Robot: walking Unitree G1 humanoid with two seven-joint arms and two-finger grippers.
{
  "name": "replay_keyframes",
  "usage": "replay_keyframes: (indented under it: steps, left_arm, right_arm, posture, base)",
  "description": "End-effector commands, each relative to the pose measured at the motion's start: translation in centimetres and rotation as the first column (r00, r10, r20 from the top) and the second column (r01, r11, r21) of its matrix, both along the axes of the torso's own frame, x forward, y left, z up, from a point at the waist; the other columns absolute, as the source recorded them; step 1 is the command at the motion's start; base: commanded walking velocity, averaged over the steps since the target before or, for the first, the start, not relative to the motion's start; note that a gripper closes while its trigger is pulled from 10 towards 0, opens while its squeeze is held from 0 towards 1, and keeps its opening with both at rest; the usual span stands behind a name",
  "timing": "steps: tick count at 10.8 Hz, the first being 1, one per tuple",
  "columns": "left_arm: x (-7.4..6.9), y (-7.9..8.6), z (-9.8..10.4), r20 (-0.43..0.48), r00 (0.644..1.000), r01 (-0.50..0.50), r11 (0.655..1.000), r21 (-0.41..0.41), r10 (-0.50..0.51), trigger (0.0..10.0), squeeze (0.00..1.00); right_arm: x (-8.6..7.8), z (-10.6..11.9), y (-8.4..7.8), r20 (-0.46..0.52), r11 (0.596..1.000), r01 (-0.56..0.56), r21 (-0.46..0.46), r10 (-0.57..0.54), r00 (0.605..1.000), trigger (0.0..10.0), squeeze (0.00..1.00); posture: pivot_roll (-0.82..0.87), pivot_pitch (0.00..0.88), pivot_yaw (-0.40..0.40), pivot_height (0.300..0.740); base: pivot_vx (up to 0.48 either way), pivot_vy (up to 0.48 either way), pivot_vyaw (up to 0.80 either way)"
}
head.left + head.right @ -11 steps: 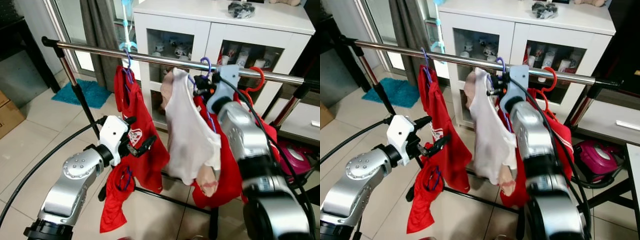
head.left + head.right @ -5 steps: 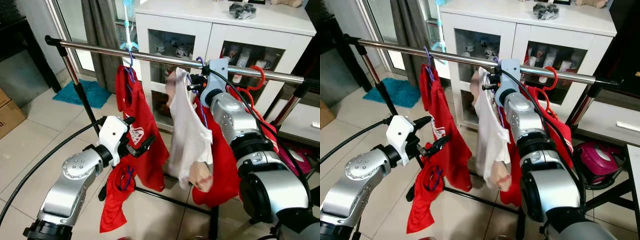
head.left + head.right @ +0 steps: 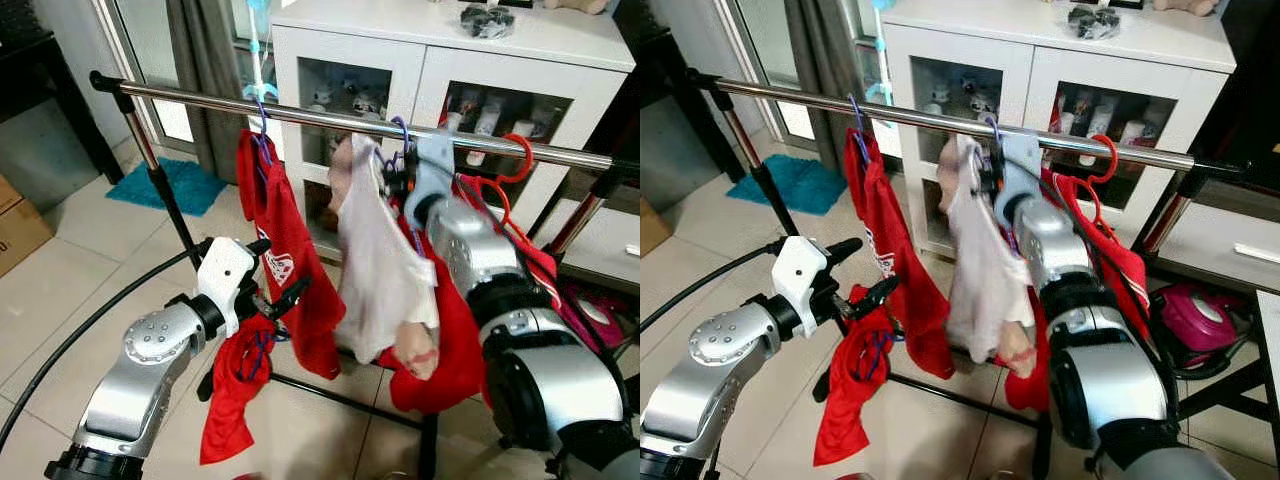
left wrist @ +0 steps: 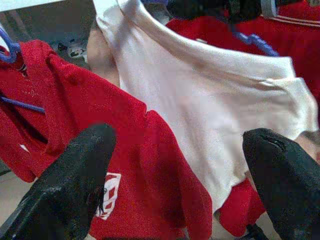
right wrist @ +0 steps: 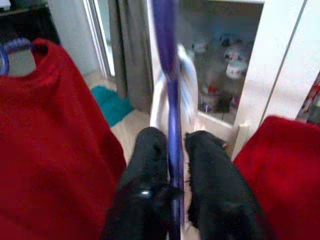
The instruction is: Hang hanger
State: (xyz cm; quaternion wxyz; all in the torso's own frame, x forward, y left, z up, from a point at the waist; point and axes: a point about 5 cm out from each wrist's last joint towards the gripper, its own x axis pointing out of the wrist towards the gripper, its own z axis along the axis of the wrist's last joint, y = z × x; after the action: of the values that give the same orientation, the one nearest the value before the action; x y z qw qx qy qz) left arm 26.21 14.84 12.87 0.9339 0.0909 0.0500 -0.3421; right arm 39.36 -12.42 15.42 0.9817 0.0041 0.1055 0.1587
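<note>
Now the right gripper [image 5: 170, 165] is clamped on the purple hanger [image 5: 167, 75], hook at the rail [image 3: 330, 120] at its 12 o'clock; the left gripper [image 4: 175, 165], fingers apart, idles lower.

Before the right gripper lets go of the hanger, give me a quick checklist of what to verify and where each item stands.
1. Right gripper pinching the purple hanger: ok, fingers closed on it.
2. Hanger hook seated over the rail: cannot tell; it sits at the rail, but the catch is hidden.
3. White shirt on the hanger: ok, it hangs down freely.
4. Space on the rail: ok, it sits between the red shirt and the red hanger.
5. Left gripper clear: ok, open, empty, low by the red shirt.
</note>
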Motion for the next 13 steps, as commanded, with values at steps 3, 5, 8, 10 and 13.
replay_keyframes:
  steps: [3,5,8,10,13]
  left_arm:
    - [0.0,-0.1,0.4,0.018,1.0,0.024,1.0,-0.003,-0.024,10.0,0.0]
    - [-0.1,-0.2,0.4,0.015,0.999,0.037,0.999,-0.005,-0.037,10.0,0.0]
    - [-0.2,-0.1,0.4,0.013,0.999,0.044,0.999,-0.004,-0.044,10.0,0.0]
    - [-0.3,-0.2,0.3,0.012,0.999,0.049,0.999,-0.003,-0.049,10.0,0.0]
    - [-0.3,-0.3,0.4,0.014,0.998,0.055,0.998,-0.003,-0.055,10.0,0.0]
  right_arm:
    - [0.0,-0.6,-1.0,-0.073,1.0,0.022,0.0,-0.022,0.997,10.0,1.0]
    - [0.1,-0.1,-0.8,-0.052,1.0,0.009,0.019,-0.008,0.999,10.0,0.0]
    - [0.2,0.3,-0.4,-0.025,0.999,-0.004,0.045,0.005,1.0,0.0,0.0]
    - [0.2,0.4,-0.2,-0.014,0.999,-0.027,0.042,0.028,1.0,0.0,0.0]
    - [0.0,0.8,0.3,0.018,0.994,-0.08,0.076,0.078,0.997,0.0,0.0]
  posture:
    - [0.0,0.0,0.03,0.74]
    - [0.0,0.0,0.029,0.74]
    - [0.0,0.0,0.028,0.74]
    - [0.0,0.0,0.029,0.74]
    - [0.0,0.0,0.029,0.74]
  base:
    - [0.0,0.0,0.0]
    - [0.0,0.0,0.0]
    - [0.0,0.0,0.0]
    - [0.0,0.0,0.0]
    - [0.0,0.0,0.0]
